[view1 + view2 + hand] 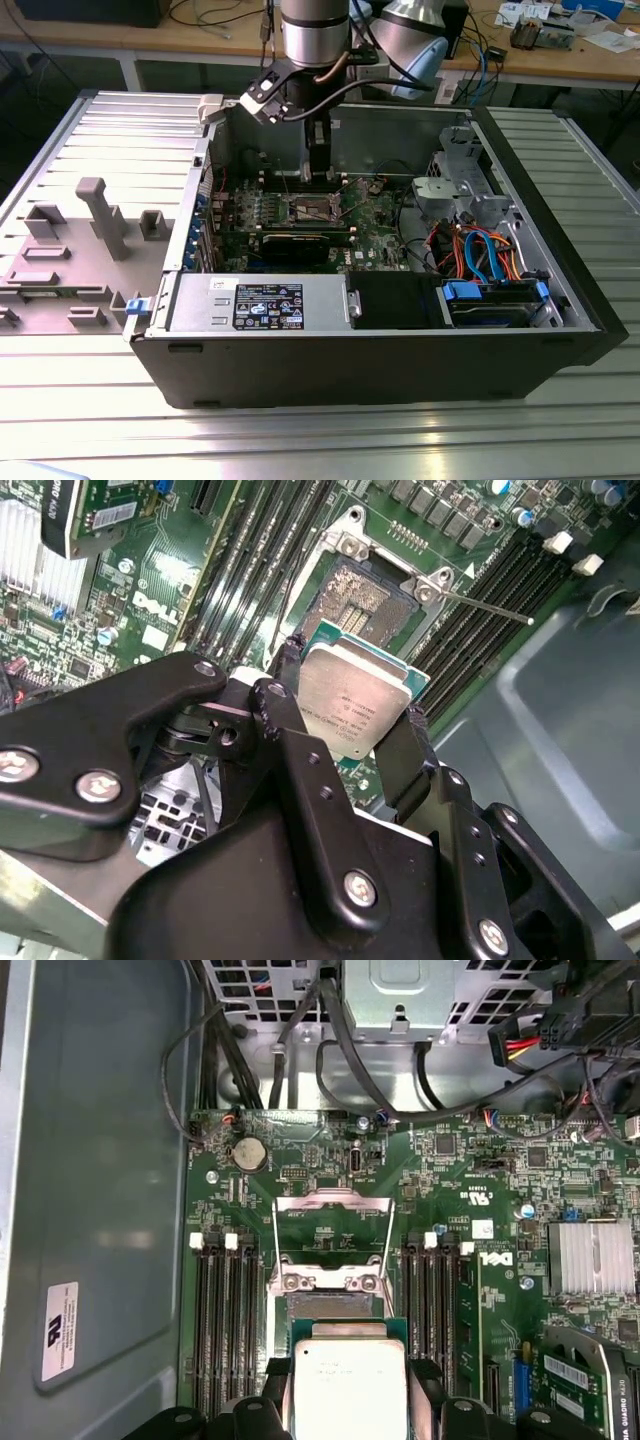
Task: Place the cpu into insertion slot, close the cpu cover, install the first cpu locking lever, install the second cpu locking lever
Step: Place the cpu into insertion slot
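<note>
CPU (pixel 352 700) – a flat square chip with a grey metal face – is clamped at two opposite edges between the fingers of the gripper (pixel 352 695) and hangs over the motherboard (pixel 450 1180), partly covering one edge of the open insertion slot (pixel 352 592), not yet seated. The CPU cover (pixel 330 1200) stands hinged up at the far side of the slot. One thin locking lever (pixel 490 608) juts out sideways from a slot corner. Main hazard, as a judgement: the slot's contact field lies exposed, so a descent with the chip offset, rotated or tilted would likely bend contacts or leave the chip riding on the slot frame. The hold is on narrow edges only; a slip could drop the chip corner-first. The raised cover could fall shut if knocked, and the free lever could snag a finger. Room for movement is tight across the slot – memory slots (pixel 225 1330) run close along both sides, just beside the fingers. There is more room along the slot's length, toward the cover hinge on one side and the gripper on the other. In the exterior view the gripper (pixel 317 150) reaches down near the rear wall of the computer case (pixel 560 260), well apart from the case's front edge.
</note>
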`<state>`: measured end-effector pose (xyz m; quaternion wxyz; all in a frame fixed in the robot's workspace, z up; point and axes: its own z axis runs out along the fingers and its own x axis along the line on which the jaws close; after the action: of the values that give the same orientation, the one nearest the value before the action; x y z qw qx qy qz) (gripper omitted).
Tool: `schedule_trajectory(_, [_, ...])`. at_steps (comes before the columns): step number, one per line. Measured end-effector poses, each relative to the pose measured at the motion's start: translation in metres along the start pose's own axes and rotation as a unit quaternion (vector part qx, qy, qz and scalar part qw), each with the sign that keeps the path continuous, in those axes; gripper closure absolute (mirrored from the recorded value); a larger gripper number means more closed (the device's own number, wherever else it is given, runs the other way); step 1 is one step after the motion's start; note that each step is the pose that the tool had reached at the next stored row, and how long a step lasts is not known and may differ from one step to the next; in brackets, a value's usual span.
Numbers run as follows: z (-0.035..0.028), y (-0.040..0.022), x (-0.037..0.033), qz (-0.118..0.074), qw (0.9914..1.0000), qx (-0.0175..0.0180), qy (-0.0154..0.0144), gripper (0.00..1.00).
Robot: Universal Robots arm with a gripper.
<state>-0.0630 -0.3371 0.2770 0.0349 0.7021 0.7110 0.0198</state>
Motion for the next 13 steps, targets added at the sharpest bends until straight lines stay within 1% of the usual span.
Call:
schedule_trajectory(1, [0.0025, -0.0002, 0.0005, 0.0, 1.0, 0.0, 0.0001, 0.45])
schedule_trajectory(8, [0.0134, -0.0011, 0.0019, 0.0, 1.0, 0.0, 0.0001, 0.45])
schedule_trajectory(10, [0.0181, -0.0014, 0.0023, 0.0, 1.0, 0.0, 0.0001, 0.45])
schedule_trajectory(13, [0.0228, -0.002, 0.0026, 0.0, 1.0, 0.0, 0.0, 0.45])
